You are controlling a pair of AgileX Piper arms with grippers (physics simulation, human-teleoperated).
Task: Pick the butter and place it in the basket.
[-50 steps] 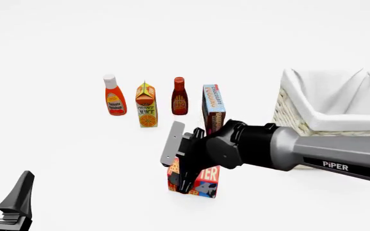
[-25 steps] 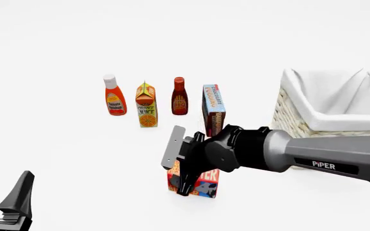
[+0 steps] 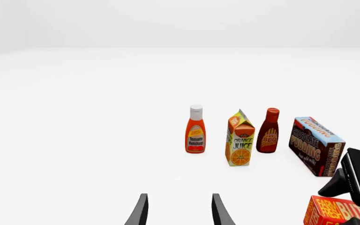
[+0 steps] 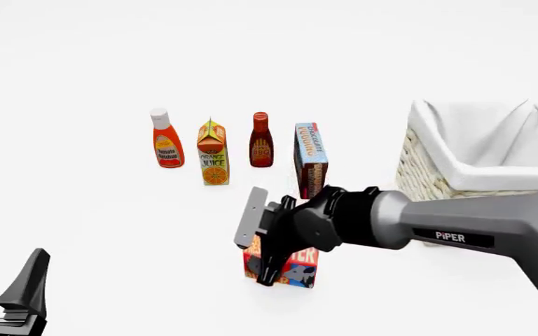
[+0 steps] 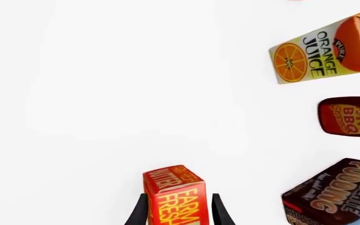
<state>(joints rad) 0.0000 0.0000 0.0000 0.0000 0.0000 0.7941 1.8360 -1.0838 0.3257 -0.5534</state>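
The small red-orange butter carton (image 4: 293,266) with yellow lettering stands on the white surface (image 4: 110,231), nearer the arms than the row of groceries and well to the left of the basket in the front view. The right claw (image 4: 267,269) reaches down over it from the right; in the right wrist view its two dark fingers (image 5: 139,213) sit on either side of the carton, still spread open, so the claw is not yet grasping the butter, which rests on the surface. The large cream-white woven wicker basket (image 4: 419,171) with a white cloth lining folded over its rim stands at the right, behind the grey right arm (image 4: 475,227). Farther back a row stands upright: a red tomato ketchup bottle with a white cap (image 4: 166,140), an orange juice carton (image 4: 213,154), a dark red BBQ sauce bottle (image 4: 260,141) and a tall brown-and-blue chocolate pudding box (image 4: 310,159), the box being nearest the butter. The left claw (image 4: 3,287) hangs at the lower left corner of the front view, well apart from everything, its fingers (image 3: 141,213) spread and released with nothing between them.
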